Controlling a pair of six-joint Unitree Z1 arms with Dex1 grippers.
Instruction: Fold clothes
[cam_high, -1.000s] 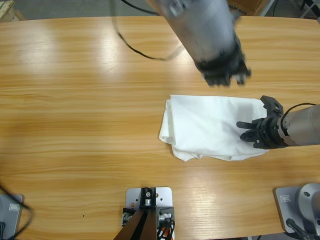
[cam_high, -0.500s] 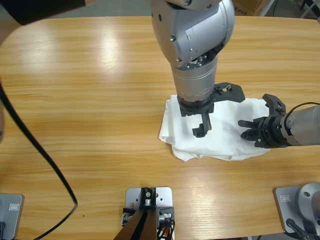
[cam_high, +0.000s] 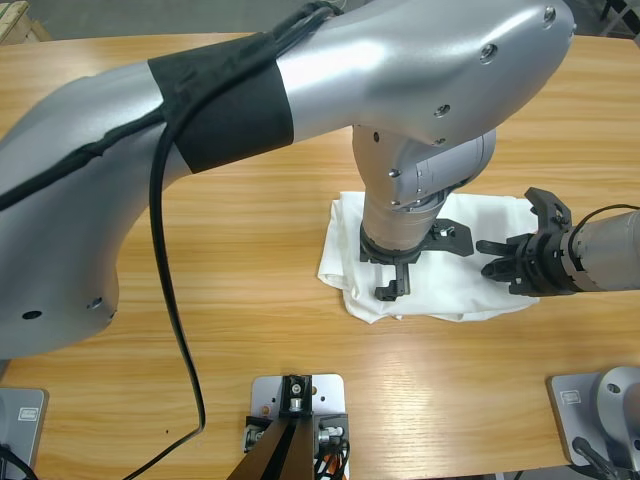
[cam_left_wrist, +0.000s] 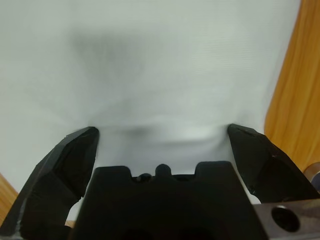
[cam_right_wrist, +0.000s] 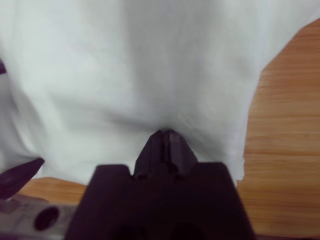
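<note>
Big change up top: the L arm has swung right in under the cam, its silver body and black-wrapped cable now filling most of the upper frame in the high view, and the left gripper (cam_high: 425, 262) has slid a bit down and toward the shirt's near edge vs half a sec ago. The right gripper (cam_high: 500, 258) hasn't budged, same spot at the shirt's right end. The T-shirt (cam_high: 342, 235) lies as a folded white bundle on the wooden table (cam_high: 200, 300), right of centre, roughly rectangular w/ a rumpled near-left corner. L gripper is down over the middle of it, jaws spread wide, one tip toward the near edge, the other hidden behind the arm. Left wrist view confirms: left gripper (cam_left_wrist: 162, 132) w/ both black jaws well apart, white cloth (cam_left_wrist: 175, 60) between and beyond them, slight crease there, strip of table (cam_left_wrist: 295, 100) along the side. Right wrist view: right gripper (cam_right_wrist: 165, 137) has its jaws together in one point, cloth (cam_right_wrist: 150, 65) puckering into that tip, so it looks pinched on the fabric near the shirt's edge, bare table (cam_right_wrist: 285, 150) just beside. The two grippers are near each other, not touching.
</note>
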